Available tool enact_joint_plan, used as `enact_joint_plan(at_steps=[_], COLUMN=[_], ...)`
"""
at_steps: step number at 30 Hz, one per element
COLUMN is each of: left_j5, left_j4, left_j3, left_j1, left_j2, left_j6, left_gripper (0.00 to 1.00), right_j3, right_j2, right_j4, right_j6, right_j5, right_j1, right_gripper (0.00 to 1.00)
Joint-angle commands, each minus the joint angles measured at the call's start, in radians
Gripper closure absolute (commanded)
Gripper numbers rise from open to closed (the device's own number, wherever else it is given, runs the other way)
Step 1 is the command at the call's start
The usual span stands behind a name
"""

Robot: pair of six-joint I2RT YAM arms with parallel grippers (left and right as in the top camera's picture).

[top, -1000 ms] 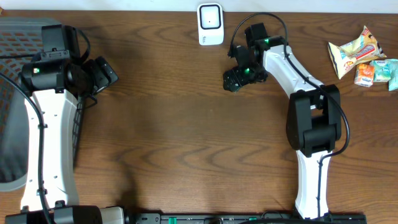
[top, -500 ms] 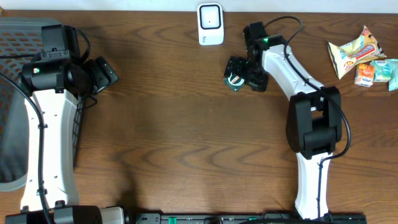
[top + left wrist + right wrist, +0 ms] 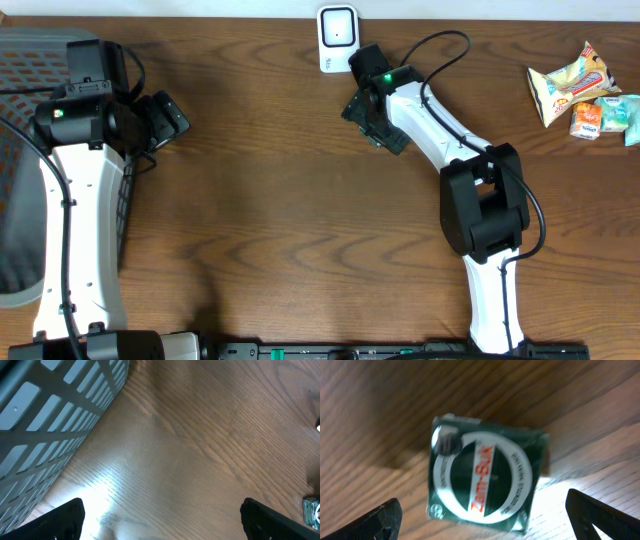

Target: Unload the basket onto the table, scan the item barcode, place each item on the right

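Two arms, left (image 3: 75, 200) and right (image 3: 485, 205); one white scanner (image 3: 338, 38); one green Zam-Buk box (image 3: 485, 480); one grey basket (image 3: 20, 60); at least three snack packets (image 3: 570, 85).

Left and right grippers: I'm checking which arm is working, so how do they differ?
The right gripper hangs over the green Zam-Buk tin; the left gripper has only bare table beneath. The right gripper sits near the white scanner; the left gripper sits beside the grey basket. Both are open, and neither holds anything.
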Motion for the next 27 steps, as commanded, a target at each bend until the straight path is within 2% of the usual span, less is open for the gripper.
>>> enact_joint_plan(at_steps=[1, 13, 15, 16, 18, 23, 27], left_j5=[-0.006, -0.006, -0.006, -0.006, -0.006, -0.006, -0.006], left_j4=[-0.003, -0.003, -0.003, -0.003, -0.002, -0.002, -0.002], left_j3=[0.007, 0.007, 0.007, 0.007, 0.007, 0.007, 0.007], left_j1=[0.002, 0.002, 0.002, 0.002, 0.002, 0.002, 0.002], left_j2=[0.0, 0.0, 0.0, 0.0, 0.0, 0.0, 0.0], left_j6=[-0.009, -0.009, -0.009, -0.009, -0.009, -0.009, -0.009], left_gripper=[0.02, 0.02, 0.02, 0.02, 0.02, 0.02, 0.02], right_j3=[0.0, -0.001, -0.001, -0.001, -0.001, -0.001, -0.001], right_j2=[0.018, 0.069, 0.069, 0.069, 0.069, 0.066, 0.044], right_j4=[0.004, 0.01, 0.01, 0.01, 0.008, 0.005, 0.007], right_j6=[0.04, -0.002, -0.031, -0.049, -0.101, -0.283, -0.497], right_j5=[0.08, 0.019, 0.019, 0.019, 0.018, 0.018, 0.015], right_j1=[-0.008, -0.003, -0.001, -0.001, -0.001, -0.006, -0.027], right_gripper=[0.01, 0.1, 0.16, 0.21, 0.29, 0.3, 0.31])
